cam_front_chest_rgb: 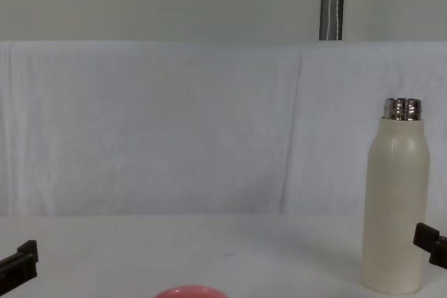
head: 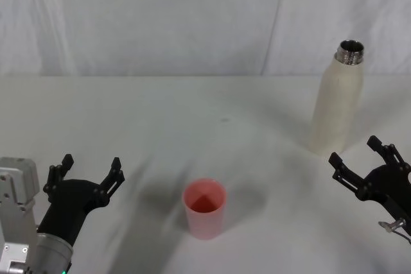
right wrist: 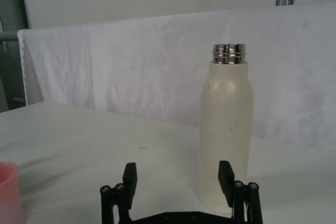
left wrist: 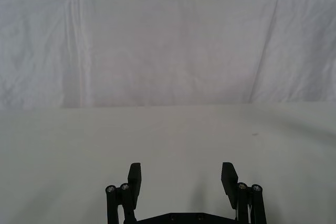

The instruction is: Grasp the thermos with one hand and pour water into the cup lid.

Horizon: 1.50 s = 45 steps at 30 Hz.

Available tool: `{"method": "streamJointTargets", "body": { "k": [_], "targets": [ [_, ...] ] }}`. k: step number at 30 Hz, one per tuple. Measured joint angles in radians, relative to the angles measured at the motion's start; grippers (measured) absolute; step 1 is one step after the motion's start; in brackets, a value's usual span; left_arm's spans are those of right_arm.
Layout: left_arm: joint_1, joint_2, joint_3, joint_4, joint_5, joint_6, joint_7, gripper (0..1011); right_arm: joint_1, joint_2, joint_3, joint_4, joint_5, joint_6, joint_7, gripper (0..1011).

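Head view: the tall cream-white matte thermos (head: 338, 104) with rounded shoulders and a shiny threaded steel neck stands upright and uncapped on the white cloth-covered table (head: 160, 113), far right. The small pink-red cylindrical cup lid (head: 204, 208) stands mouth up near the table's front centre, well apart from the thermos. The black angular left gripper (head: 90, 169) sits low at the left with its blocky fingers spread and nothing between them. The black right gripper (head: 361, 151) sits low at the right, just in front of the thermos base and not touching it, fingers likewise spread.

Left wrist view: left gripper (left wrist: 181, 176), two flat rectangular pads wide apart, over bare matte cloth; a creased white fabric backdrop (left wrist: 157, 51) hangs behind.

Right wrist view: right gripper (right wrist: 178, 176), pads parted, empty. The thermos (right wrist: 226, 129) stands just beyond, nearer one finger than the other; faint dark scuffs mark its smooth body. The rounded edge of the cup lid (right wrist: 9, 192) shows off to one side.

Chest view: thermos (cam_front_chest_rgb: 395, 207) upright at right, steel rim glossy. Only the curved top edge of the cup lid (cam_front_chest_rgb: 188, 292) shows. Left gripper (cam_front_chest_rgb: 21, 259) and right gripper (cam_front_chest_rgb: 431, 240) fingertips enter at the lower corners.
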<state>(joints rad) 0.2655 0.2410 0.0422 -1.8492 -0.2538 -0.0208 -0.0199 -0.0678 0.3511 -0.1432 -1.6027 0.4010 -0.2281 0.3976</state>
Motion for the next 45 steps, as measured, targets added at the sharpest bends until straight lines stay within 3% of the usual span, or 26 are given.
{"method": "streamJointTargets", "body": {
  "k": [45],
  "targets": [
    [0.0, 0.0, 0.0, 0.0, 0.0, 0.0, 0.0, 1001, 0.0, 0.0, 0.0, 0.0, 0.0, 0.0, 0.0, 1000]
  ]
}}
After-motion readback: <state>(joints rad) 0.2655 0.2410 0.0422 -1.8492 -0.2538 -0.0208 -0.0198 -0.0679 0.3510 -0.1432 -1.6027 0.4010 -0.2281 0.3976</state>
